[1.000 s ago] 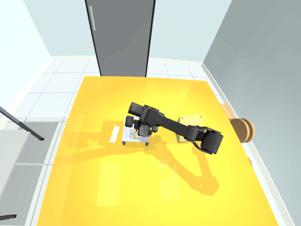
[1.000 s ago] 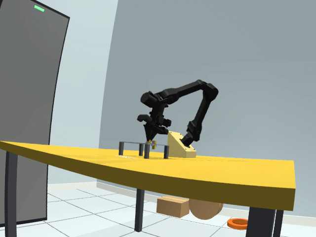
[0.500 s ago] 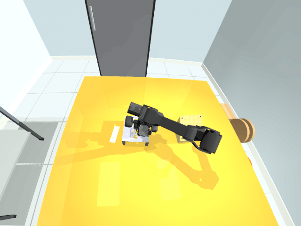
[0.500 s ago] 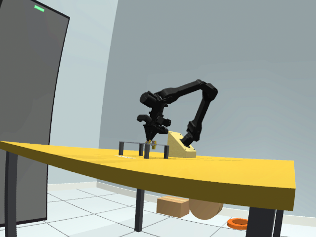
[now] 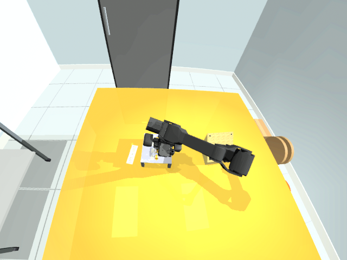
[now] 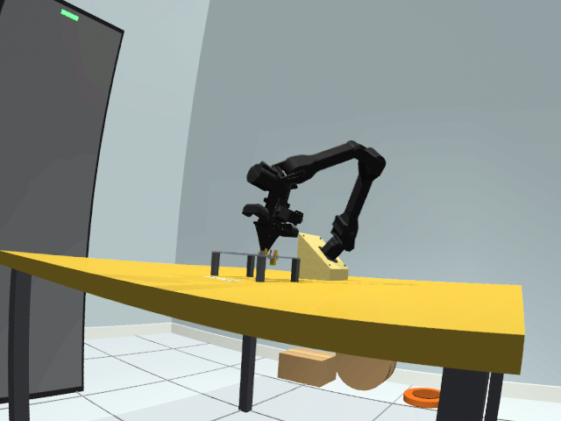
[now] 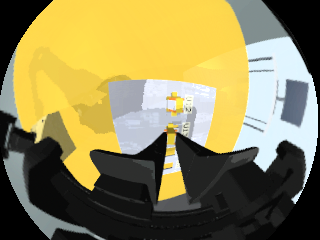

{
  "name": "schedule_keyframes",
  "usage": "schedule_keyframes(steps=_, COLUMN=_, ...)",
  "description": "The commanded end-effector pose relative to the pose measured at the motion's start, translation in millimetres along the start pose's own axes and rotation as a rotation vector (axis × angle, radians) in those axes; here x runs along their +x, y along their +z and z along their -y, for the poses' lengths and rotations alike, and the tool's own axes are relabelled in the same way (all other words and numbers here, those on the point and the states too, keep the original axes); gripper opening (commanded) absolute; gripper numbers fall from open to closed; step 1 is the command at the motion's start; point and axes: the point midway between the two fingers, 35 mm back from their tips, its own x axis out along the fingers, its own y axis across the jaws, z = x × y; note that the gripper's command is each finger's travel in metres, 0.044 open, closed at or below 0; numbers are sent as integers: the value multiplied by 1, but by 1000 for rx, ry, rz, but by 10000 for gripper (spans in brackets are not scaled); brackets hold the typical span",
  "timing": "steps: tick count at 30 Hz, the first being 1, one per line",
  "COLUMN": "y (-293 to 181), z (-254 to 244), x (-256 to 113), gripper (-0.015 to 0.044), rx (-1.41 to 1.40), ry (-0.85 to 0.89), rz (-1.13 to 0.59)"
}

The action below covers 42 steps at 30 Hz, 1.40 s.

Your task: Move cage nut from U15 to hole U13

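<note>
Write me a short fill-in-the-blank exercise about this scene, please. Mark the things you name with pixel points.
The gripper (image 5: 155, 157) (image 6: 265, 250) (image 7: 171, 134) is shut on a ____ nut.
The tabletop (image 5: 156, 212) (image 6: 362, 299) (image 7: 125, 35) is ____.
The raised plate (image 5: 147, 158) (image 6: 235, 253) (image 7: 132, 125) stands on ____ legs.
The ring (image 6: 409, 400) on the floor (image 6: 158, 371) is ____.

Missing words: yellow; yellow; four; orange

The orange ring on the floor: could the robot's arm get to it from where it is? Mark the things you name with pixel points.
Probably not: the orange ring (image 6: 409, 399) lies down on the floor, with the yellow table (image 5: 156, 223) (image 6: 362, 303) between it and the arm (image 5: 196, 144) (image 6: 323, 160).
</note>
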Motion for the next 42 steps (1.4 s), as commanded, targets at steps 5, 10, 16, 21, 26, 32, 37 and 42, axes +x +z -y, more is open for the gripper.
schedule_keyframes(steps=5, y=-1, z=0, x=0, gripper=29, rx=-3, ry=9, rz=-3)
schedule_keyframes(steps=10, y=-1, z=1, x=0, gripper=29, rx=-4, ry=17, rz=-3)
schedule_keyframes(steps=16, y=-1, z=1, x=0, gripper=29, rx=-4, ry=23, rz=-3)
schedule_keyframes(steps=21, y=-1, z=1, x=1, gripper=29, rx=-4, ry=32, rz=-3)
schedule_keyframes(steps=26, y=-1, z=2, x=1, gripper=29, rx=-4, ry=37, rz=-3)
schedule_keyframes(steps=32, y=-1, z=2, x=1, gripper=29, rx=-4, ry=43, rz=-3)
schedule_keyframes(steps=37, y=-1, z=2, x=1, gripper=29, rx=-4, ry=49, rz=-3)
schedule_keyframes(steps=42, y=-1, z=2, x=1, gripper=29, rx=-5, ry=58, rz=-3)
